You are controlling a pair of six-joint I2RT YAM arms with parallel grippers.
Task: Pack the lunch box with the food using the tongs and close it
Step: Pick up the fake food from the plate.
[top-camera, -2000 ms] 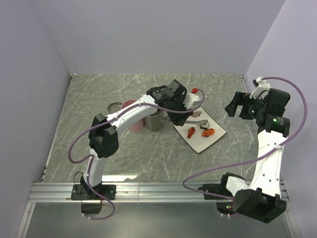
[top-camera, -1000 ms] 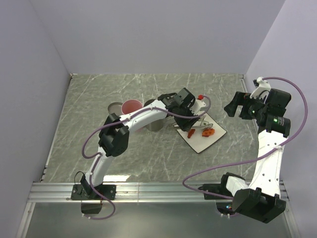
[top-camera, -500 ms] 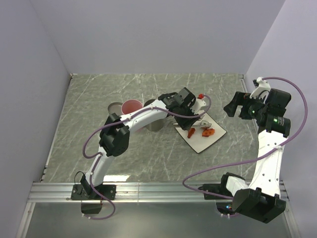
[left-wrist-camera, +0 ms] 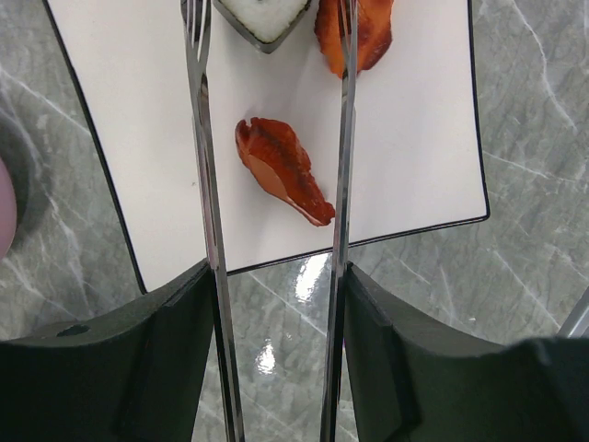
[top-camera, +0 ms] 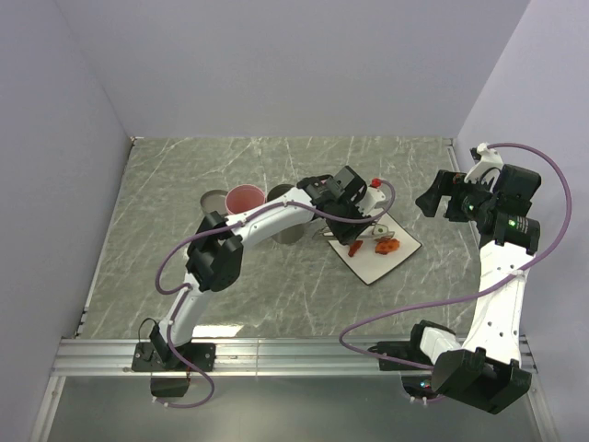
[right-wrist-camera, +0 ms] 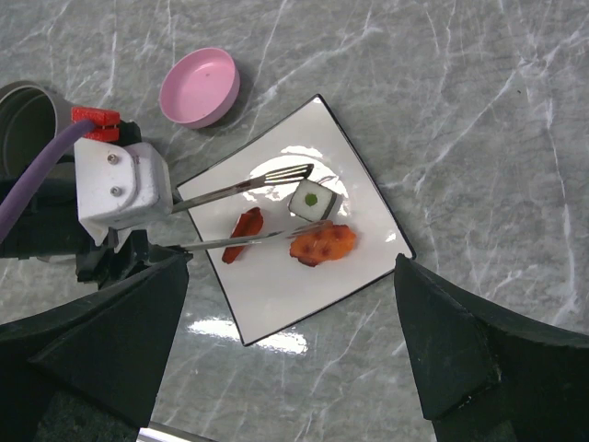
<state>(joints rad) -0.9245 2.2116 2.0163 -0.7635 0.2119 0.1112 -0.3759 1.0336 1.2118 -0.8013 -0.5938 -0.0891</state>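
My left gripper (top-camera: 350,219) holds the silver tongs (left-wrist-camera: 206,166), one thin arm against each finger. The tongs reach over the white plate (left-wrist-camera: 138,110) and straddle a reddish-brown lump (left-wrist-camera: 281,170) without touching it. Past the tips lie the pale cube with a green centre (right-wrist-camera: 311,199) and an orange piece (right-wrist-camera: 322,244). The round steel lunch box (top-camera: 287,232) stands left of the plate, partly behind the left arm. My right gripper (top-camera: 440,198) hangs open and empty, high at the right, looking down on the plate (right-wrist-camera: 276,295).
A pink round lid or bowl (top-camera: 244,197) and a grey round container (top-camera: 213,201) stand left of the steel box. Purple walls close in the marble table on three sides. The plate (top-camera: 373,262) sits slightly right of centre.
The left arm has carried the tongs forward and down over the plate, so their arms now straddle the reddish lump. The right arm has not moved.
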